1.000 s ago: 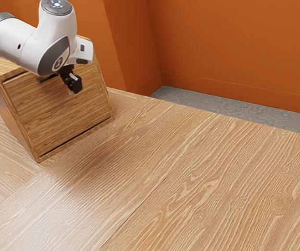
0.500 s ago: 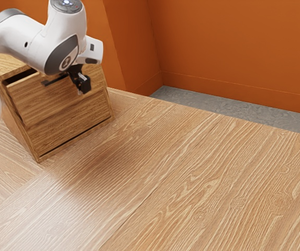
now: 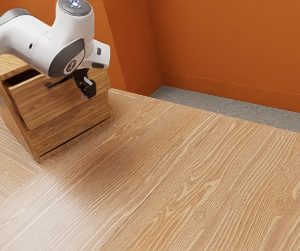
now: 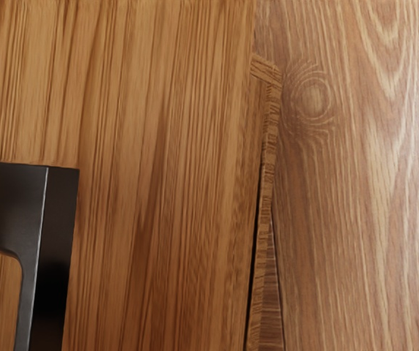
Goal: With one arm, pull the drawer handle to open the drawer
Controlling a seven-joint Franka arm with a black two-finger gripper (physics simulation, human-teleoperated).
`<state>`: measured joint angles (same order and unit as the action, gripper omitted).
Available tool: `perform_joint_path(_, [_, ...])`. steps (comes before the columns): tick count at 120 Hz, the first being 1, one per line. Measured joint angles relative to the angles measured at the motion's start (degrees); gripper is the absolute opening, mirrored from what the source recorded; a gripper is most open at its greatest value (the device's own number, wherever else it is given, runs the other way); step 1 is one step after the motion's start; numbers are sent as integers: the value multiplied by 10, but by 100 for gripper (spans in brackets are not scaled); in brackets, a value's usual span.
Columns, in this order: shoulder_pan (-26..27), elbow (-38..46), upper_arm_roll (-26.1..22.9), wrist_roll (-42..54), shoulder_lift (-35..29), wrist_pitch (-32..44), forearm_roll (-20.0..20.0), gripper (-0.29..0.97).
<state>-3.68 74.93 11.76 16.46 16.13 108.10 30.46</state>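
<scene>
Pulled the drawer point(image 3: 40, 100) further out of the cabinet point(image 3: 68, 125) toward 4 o'clock, gripper point(image 3: 88, 90) at the handle point(image 3: 58, 81) end, grasp impossible to tell, opening seemingly well underway.

Nothing to read here, honestly. No lettering, brand marks, numbers or stickers that I can make out on the drawer point(image 3: 50, 102), the worktop point(image 3: 191, 178) or the orange wall point(image 3: 233, 42), only a small round logo-like mark on the white arm. Otherwise just plain wood grain and flat colour.
</scene>
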Motion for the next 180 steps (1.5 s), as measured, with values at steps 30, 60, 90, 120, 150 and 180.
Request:
perform_joint_path(30, [22,22,-1,-13,-16,-9,16,68])
perform_joint_path(60, [44,73,-1,-33,-51,-12,44,69])
perform_joint_path(90, [67,84,-4,-55,-59,-22,67,68])
perform_joint_path(120, [89,84,-4,-77,-55,-36,88,67])
perform_joint_path(150, [126,84,-9,-101,-53,-60,116,66])
perform_joint_path(180, [129,78,-54,-125,-58,-100,140,50])
